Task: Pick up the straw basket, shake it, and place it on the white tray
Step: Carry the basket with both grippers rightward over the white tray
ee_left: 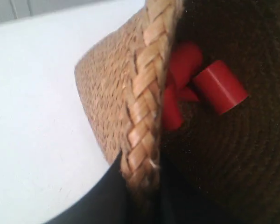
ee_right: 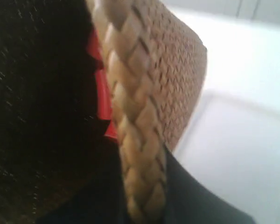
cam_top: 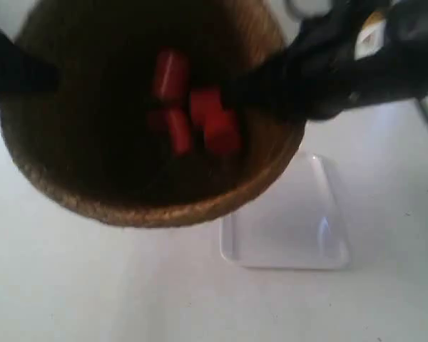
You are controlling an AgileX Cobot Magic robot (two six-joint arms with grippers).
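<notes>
Rim of the round brown braided-straw basket sits pinched by the left claw and right claw, red cylinders inside, glossy white rectangular tray nearby.

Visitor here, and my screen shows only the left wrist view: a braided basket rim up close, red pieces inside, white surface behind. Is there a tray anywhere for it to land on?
Observer: Yes. The exterior view shows a white tray on the table; the straw basket appears held up, not set on it.
Operator: Is one gripper carrying all that alone?
Observer: No. The right wrist view shows the right gripper shut on the rim too, one finger inside the basket, one outside.
</notes>
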